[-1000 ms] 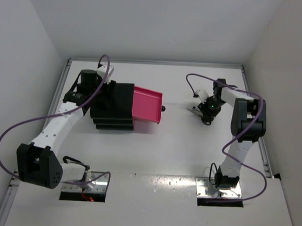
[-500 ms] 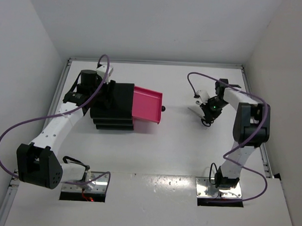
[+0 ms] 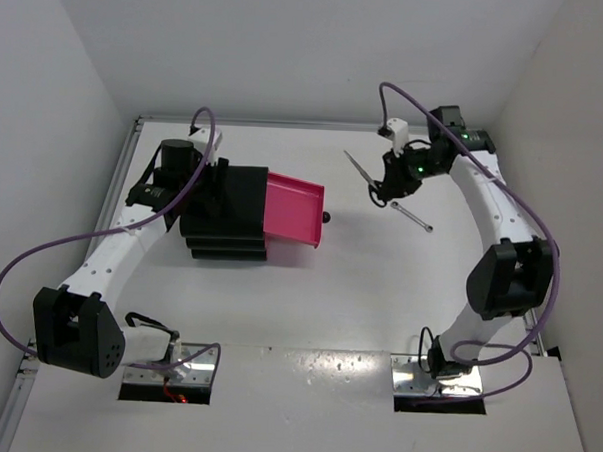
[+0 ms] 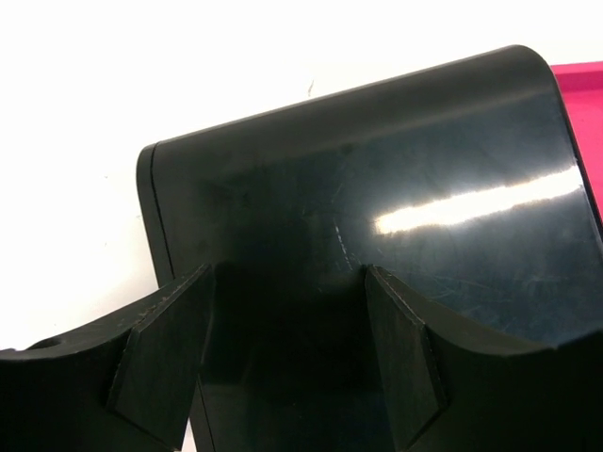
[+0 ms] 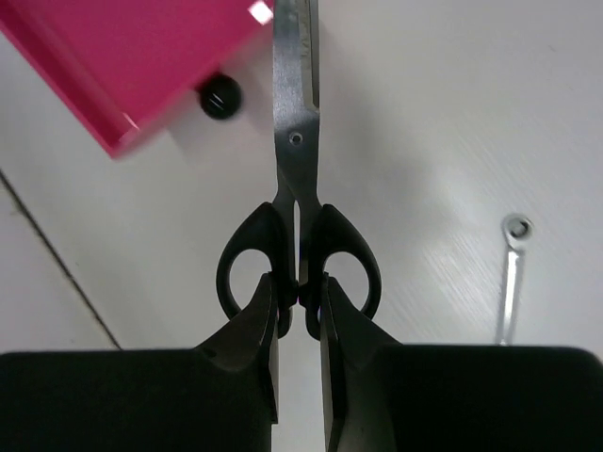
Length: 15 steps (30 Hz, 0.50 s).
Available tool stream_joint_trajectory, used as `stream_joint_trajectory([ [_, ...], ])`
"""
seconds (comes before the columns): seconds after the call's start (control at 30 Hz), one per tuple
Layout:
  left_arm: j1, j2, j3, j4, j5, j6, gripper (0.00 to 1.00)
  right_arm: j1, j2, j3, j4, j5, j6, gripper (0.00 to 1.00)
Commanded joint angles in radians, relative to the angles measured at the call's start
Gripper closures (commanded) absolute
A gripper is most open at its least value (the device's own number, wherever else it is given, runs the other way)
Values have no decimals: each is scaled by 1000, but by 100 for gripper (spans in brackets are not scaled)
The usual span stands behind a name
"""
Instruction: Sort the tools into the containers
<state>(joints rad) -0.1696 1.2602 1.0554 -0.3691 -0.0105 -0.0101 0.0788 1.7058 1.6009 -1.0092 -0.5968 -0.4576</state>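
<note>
My right gripper (image 3: 385,183) is shut on the black handles of the silver scissors (image 3: 361,171) and holds them above the table, blades pointing left toward the open top pink drawer (image 3: 293,212). In the right wrist view the gripper (image 5: 299,301) pinches the scissors (image 5: 296,141) where the two handle loops meet; the drawer's corner (image 5: 141,56) and its black knob (image 5: 218,97) lie ahead. The slim silver wrench (image 3: 412,218) lies on the table below, and shows in the right wrist view (image 5: 510,278). My left gripper (image 3: 209,185) is open over the black drawer unit (image 3: 227,218), its fingers (image 4: 160,353) apart above the glossy top (image 4: 377,188).
White walls close in the table on the left, back and right. A raised rail (image 3: 118,193) runs along the left edge. The two lower drawers of the unit are shut.
My right arm has lifted the scissors off the table and swung them back and left toward the open drawer, uncovering the wrench. The left arm has not moved.
</note>
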Motion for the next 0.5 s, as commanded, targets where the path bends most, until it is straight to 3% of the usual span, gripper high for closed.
stream_joint_trajectory([
  [0.0, -8, -22, -9, 35, -28, -34, 29, 96, 44, 48, 65, -104, 186, 100],
  [0.2, 1, -22, -9, 35, -66, -44, 25, 235, 135, 79, 132, -115, 318, 100],
  [0.47, 10, -22, -9, 35, -57, -44, 22, 326, 230, 126, 205, -115, 415, 100],
])
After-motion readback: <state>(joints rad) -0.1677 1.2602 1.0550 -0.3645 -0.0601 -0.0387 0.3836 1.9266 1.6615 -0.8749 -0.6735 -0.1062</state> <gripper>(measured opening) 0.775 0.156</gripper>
